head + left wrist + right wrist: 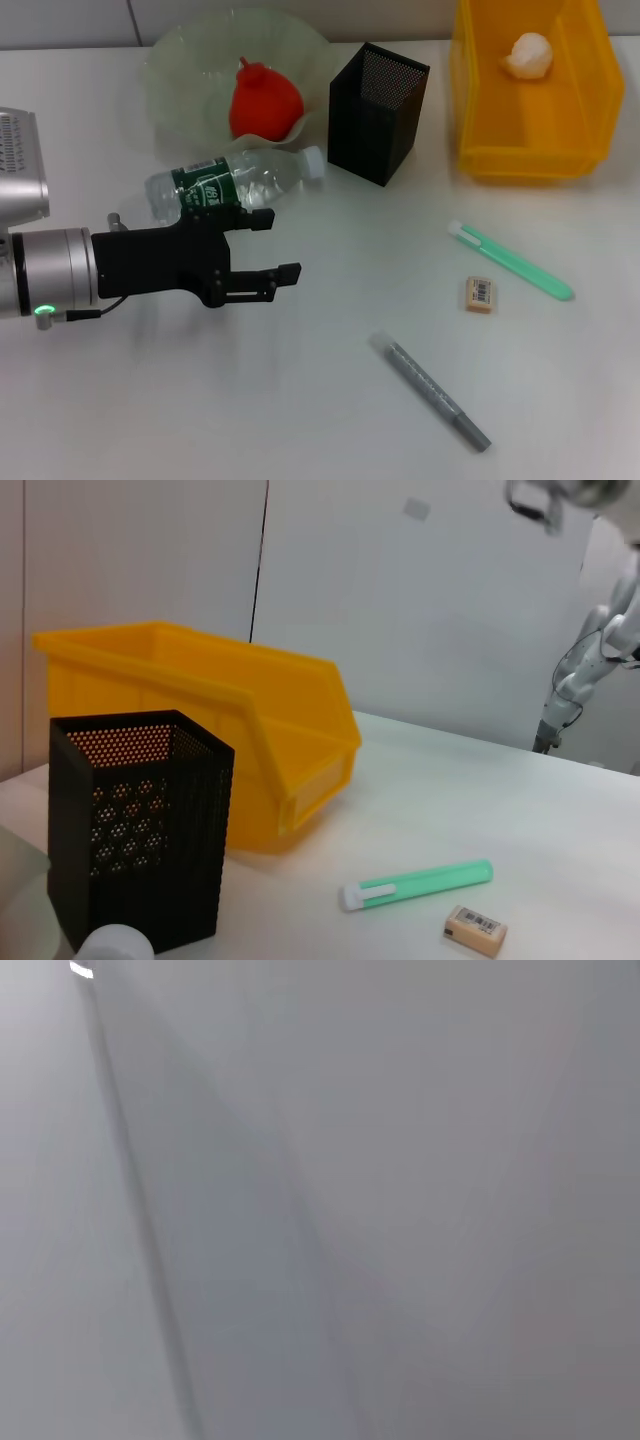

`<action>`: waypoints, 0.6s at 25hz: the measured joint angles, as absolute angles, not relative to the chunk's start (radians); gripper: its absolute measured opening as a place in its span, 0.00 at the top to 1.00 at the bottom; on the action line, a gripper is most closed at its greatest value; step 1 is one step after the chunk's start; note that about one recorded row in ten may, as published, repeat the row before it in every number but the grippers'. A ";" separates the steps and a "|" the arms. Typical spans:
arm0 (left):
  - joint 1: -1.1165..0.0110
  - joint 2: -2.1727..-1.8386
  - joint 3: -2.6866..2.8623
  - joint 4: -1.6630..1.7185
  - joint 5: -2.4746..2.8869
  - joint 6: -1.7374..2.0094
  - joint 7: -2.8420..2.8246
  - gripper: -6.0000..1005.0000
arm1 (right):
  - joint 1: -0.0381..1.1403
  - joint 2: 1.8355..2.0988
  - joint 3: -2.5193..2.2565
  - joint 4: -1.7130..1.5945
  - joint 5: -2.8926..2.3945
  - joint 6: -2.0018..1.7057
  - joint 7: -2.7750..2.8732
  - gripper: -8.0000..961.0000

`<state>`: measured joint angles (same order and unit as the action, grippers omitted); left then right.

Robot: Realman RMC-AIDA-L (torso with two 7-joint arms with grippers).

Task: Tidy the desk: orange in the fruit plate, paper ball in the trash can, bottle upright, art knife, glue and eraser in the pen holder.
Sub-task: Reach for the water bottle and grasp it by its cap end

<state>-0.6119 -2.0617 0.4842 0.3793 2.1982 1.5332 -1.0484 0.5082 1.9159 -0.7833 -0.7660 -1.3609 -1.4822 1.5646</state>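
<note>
One gripper is at work in the head view: the left gripper (268,243) reaches in from the left edge, its black fingers spread apart and grasping nothing, the upper finger just beside the lying bottle (232,181). The orange (264,103) sits in the fruit plate (175,70) at upper centre, the pen holder (377,113) stands to its right, and a paper ball (528,54) lies in the trash can (530,152) at upper right. The eraser (480,294), a green stick (510,261) and a grey pen (430,390) lie at lower right

Left wrist view: pen holder lower left, trash can behind it, eraser bottom right

Right wrist view: blank grey; right gripper unseen
</note>
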 joint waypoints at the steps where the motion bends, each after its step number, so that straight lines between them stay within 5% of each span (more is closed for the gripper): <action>1: -0.612 -2.062 0.484 0.379 2.198 1.533 -1.048 0.20 | 0.498 1.901 -0.765 -0.685 -1.360 -1.583 1.512 0.14; 8: -0.618 -2.050 0.485 0.389 2.194 1.557 -1.099 0.20 | 0.479 1.874 -0.760 -0.569 -1.495 -1.746 1.395 0.15; 15: -0.632 -2.034 0.485 0.391 2.189 1.570 -1.139 0.20 | 0.503 1.910 -0.765 -0.566 -1.743 -1.761 1.374 0.15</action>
